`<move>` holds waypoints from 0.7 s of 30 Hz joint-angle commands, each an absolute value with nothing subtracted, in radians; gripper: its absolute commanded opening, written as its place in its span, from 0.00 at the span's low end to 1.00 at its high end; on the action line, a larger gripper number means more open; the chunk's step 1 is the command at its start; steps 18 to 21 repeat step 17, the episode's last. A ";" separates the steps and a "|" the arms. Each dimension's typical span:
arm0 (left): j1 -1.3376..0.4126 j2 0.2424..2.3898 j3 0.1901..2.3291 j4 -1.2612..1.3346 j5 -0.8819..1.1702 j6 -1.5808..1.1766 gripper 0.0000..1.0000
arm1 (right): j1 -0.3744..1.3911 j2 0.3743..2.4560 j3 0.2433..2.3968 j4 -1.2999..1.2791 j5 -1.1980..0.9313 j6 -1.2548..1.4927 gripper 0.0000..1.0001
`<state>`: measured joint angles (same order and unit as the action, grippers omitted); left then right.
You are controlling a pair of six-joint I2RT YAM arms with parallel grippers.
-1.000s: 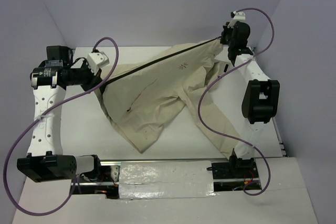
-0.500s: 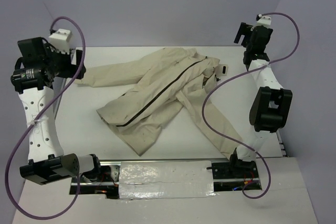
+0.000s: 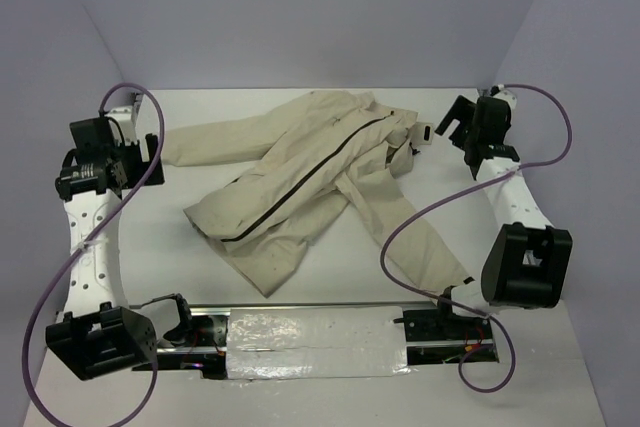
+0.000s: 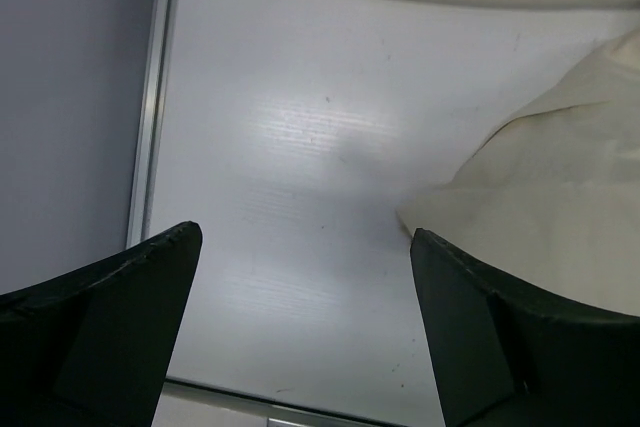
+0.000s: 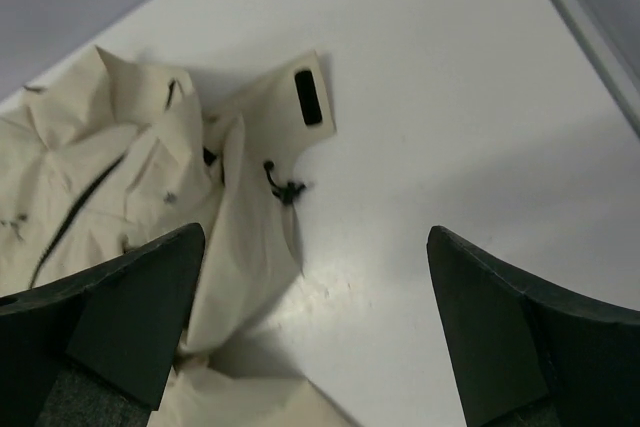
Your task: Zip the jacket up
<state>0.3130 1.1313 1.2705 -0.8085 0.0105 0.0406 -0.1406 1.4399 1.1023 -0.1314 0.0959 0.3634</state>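
Hanging over the left side of the table (image 3: 170, 247), the left gripper (image 3: 150, 155) is wide open and holds nothing. In its own camera the two dark fingers (image 4: 110, 327) sit far apart, with bare white table (image 4: 300, 147) between them. A purple cable (image 3: 40, 287) loops around the left arm.

The jacket (image 3: 300, 177) lies flat in the middle of the table, a little toward the back. One sleeve points left, and its end is near the left gripper but not touching it. A dark zipper line (image 3: 310, 172) runs down the front, from the top right to the bottom left. The other sleeve points down toward the right arm's base. A second purple cable (image 3: 420, 215) crosses in front of that sleeve.

The right gripper (image 3: 450, 125) hangs just past the jacket's right edge. It is wide open too, with nothing in it. Its camera shows a small dark tab (image 5: 308, 97) and a dark cord (image 5: 285, 190) on the jacket (image 5: 150, 167).

The table is white and smooth, with a thin metal edge (image 4: 150, 97). A shiny strip (image 3: 310, 342) lies between the arm bases. Pale purple-grey walls (image 3: 300, 7) stand around it.
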 commanded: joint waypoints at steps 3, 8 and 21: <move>0.318 1.081 1.129 -0.672 -0.074 0.037 0.99 | -0.141 1.275 0.990 -0.268 0.144 0.370 1.00; 0.318 1.062 1.027 -0.589 -0.112 0.069 0.99 | -0.143 1.123 0.864 -0.255 0.138 0.364 1.00; 0.291 1.042 0.934 -0.554 -0.115 0.023 0.99 | -0.141 0.899 0.721 -0.175 0.163 0.333 1.00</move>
